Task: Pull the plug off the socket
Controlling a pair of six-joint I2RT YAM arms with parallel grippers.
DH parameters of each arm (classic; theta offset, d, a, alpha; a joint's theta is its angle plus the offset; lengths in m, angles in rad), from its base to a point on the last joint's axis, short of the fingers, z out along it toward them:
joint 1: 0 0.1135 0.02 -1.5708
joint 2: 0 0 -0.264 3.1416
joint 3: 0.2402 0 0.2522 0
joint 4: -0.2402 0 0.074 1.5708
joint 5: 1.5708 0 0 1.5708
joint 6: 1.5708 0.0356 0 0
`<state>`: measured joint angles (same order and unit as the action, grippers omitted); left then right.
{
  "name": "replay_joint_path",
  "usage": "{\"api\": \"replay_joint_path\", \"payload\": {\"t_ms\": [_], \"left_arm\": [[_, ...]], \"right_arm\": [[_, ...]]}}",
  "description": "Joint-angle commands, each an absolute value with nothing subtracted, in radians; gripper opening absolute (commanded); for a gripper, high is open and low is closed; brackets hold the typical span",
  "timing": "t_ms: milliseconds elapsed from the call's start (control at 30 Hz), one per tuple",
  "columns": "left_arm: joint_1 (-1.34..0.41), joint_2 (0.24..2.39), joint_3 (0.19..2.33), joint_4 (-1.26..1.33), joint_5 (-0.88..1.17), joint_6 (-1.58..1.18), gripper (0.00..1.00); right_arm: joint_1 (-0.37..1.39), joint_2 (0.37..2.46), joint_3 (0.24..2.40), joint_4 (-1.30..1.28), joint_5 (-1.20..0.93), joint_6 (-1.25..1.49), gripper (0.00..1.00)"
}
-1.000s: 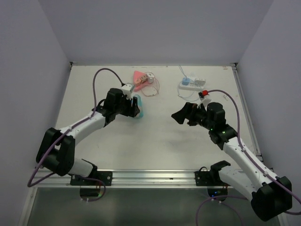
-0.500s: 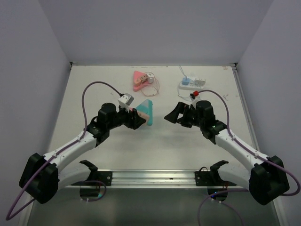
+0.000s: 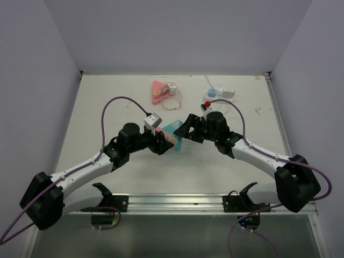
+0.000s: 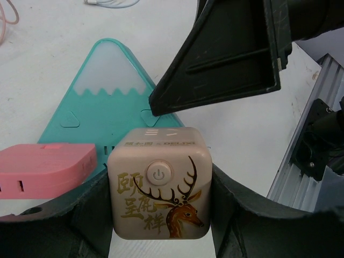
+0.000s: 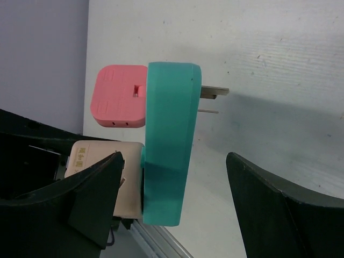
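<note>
The teal triangular socket [image 3: 176, 134] is held above the table between the two arms. A beige cube plug [image 4: 157, 183] with a gold deer print sits in its face, and my left gripper [image 4: 157, 217] is shut on that cube from both sides. A pink plug [image 4: 45, 169] sits in the socket beside it. My right gripper [image 5: 177, 207] is open, its jaws straddling the teal socket [image 5: 169, 145] edge-on with a gap on each side. The socket's own metal prongs [image 5: 212, 97] stick out of its back. The right gripper's finger [image 4: 226, 59] hangs over the socket [image 4: 110, 91].
A pink triangular socket [image 3: 159, 91] with a thin looped cable lies at the back centre. A white power strip [image 3: 220, 94] with a blue plug lies at the back right. An aluminium rail [image 3: 177, 201] runs along the near edge.
The left arm has lifted the socket and carried it right towards the centre. The right arm has swung left until its jaws straddle the socket, and they have narrowed somewhat.
</note>
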<state>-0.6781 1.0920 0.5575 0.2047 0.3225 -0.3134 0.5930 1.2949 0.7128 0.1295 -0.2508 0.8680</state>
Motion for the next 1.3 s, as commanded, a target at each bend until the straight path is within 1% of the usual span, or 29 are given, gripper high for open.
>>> {"api": "replay_joint_path", "payload": {"t_ms": [0,267,600,700,800,833,900,933,967,1267], "left_arm": [[-0.692,1.069,0.56,0.367,0.295,-0.281,0.0],[-0.712,1.088,0.548,0.397,0.276,-0.284,0.0],[-0.742,1.101,0.52,0.454,0.221,-0.298,0.0],[-0.746,1.103,0.512,0.476,0.212,-0.305,0.0],[-0.747,1.101,0.511,0.483,0.209,-0.313,0.0],[-0.747,1.098,0.509,0.483,0.207,-0.317,0.0],[-0.749,1.088,0.506,0.479,0.201,-0.321,0.0],[-0.747,1.083,0.506,0.474,0.199,-0.324,0.0],[-0.747,1.078,0.505,0.463,0.193,-0.322,0.0],[-0.747,1.005,0.494,0.44,0.176,-0.353,0.0]], "right_arm": [[0.624,1.333,0.747,0.219,-0.216,0.928,0.81],[0.663,1.385,0.735,0.284,-0.201,0.976,0.62],[0.673,1.422,0.695,0.356,-0.196,1.046,0.53],[0.678,1.433,0.69,0.36,-0.198,1.049,0.48],[0.678,1.439,0.687,0.354,-0.195,1.04,0.35],[0.678,1.439,0.686,0.345,-0.192,1.034,0.26],[0.678,1.436,0.683,0.331,-0.172,1.005,0.15],[0.678,1.436,0.68,0.31,-0.16,0.993,0.05],[0.678,1.434,0.678,0.299,-0.137,0.967,0.0],[0.675,1.387,0.649,0.183,0.015,0.829,0.0]]}}
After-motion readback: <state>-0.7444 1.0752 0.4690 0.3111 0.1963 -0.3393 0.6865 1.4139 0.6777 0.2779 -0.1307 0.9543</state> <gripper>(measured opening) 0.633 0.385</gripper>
